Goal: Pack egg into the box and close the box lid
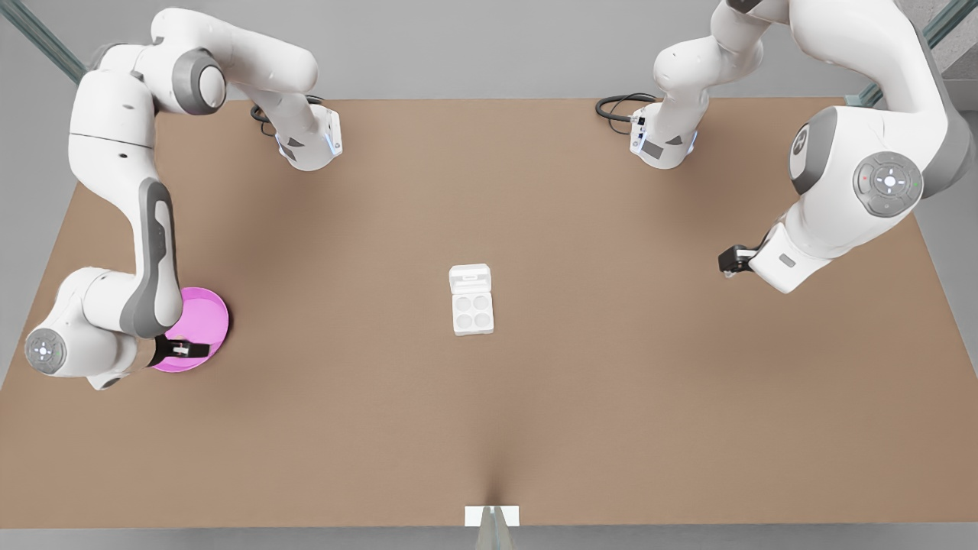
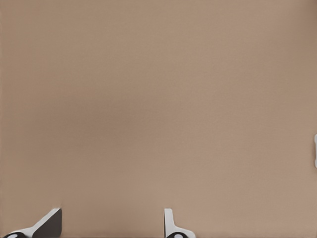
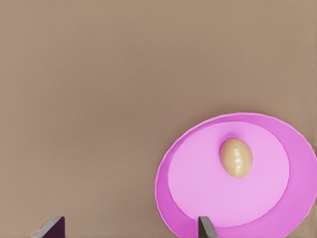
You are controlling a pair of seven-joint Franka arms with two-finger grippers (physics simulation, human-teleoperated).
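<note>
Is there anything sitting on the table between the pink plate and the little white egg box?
No. In the front view the stretch of table between the pink plate and the box is bare brown surface.

arms [image 1: 114, 145]: glossy white shells | joints: grey (round caps) | pincers: black | base cables: black

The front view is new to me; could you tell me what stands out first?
A pink plate sits at the front view's left edge, with the right gripper open over it; the egg lies on it. The white box lies mid-table, box lid open.
</note>
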